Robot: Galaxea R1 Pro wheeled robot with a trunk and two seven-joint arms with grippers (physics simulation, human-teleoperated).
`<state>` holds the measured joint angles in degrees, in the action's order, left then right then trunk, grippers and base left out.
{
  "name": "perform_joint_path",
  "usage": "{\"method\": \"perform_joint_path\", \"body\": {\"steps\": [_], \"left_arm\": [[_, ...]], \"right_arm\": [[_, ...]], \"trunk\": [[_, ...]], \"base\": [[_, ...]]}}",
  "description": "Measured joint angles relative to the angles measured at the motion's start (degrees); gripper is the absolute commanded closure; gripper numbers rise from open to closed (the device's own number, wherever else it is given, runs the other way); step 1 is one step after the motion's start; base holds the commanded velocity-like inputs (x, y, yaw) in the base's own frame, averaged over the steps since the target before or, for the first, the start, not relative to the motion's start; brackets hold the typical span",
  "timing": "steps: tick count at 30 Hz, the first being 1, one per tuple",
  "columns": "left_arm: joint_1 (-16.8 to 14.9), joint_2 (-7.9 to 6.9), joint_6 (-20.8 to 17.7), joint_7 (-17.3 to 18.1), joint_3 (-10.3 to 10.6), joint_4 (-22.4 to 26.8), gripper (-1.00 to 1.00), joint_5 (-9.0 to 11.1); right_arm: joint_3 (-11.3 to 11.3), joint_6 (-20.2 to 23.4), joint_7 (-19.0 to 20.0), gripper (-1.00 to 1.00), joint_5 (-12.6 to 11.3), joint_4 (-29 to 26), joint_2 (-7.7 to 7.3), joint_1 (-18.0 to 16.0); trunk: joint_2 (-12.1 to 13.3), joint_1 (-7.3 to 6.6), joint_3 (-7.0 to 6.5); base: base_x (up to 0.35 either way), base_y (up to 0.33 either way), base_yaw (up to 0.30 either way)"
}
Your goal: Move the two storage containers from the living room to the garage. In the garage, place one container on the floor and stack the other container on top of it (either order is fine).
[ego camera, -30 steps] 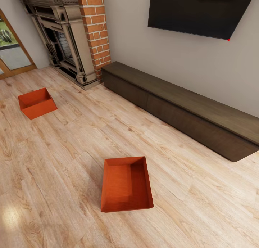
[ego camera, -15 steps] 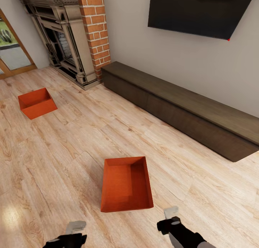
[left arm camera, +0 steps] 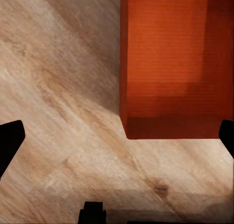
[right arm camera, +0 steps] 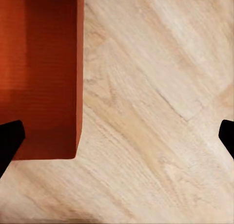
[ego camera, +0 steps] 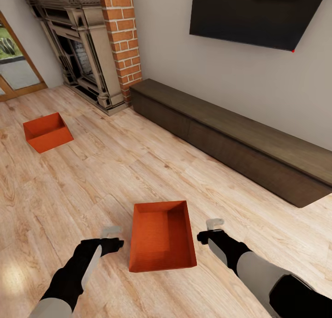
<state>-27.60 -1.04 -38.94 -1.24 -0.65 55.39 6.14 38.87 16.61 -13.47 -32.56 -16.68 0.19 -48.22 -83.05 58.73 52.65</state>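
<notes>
While positioned in the living room, facing fireplace and wall TV. Near storage container set flat on the wood-plank floor, open top up, directly ahead, between both arms. Second storage container set on the same floor, well apart, further off to the left, before the fireplace and beside the glass door. Long dark low cabinet along the wall under the TV.

Left gripper held above the floor just beside the near container's left wall, apart from it. Right gripper held just beside the right wall, likewise apart. Nothing grasped by either.

Left wrist view: dark fingertips at opposite edges of the frame, jaws spread wide, container corner lying between them over bare planks. Right wrist view: fingertips equally far apart, jaws wide, one tip over the container's corner, the rest over plank floor.
</notes>
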Motion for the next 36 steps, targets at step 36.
{"method": "perform_joint_path", "body": {"steps": [36], "left_arm": [[-11.9,4.26,13.8,0.0,0.6,-27.9,-1.00,-1.7]], "right_arm": [[-0.1,-5.6,-7.6,-1.00,-5.0,7.4,6.83,-3.3]], "trunk": [[0.0,0.00,0.00]], "base": [[0.000,0.000,0.000]]}}
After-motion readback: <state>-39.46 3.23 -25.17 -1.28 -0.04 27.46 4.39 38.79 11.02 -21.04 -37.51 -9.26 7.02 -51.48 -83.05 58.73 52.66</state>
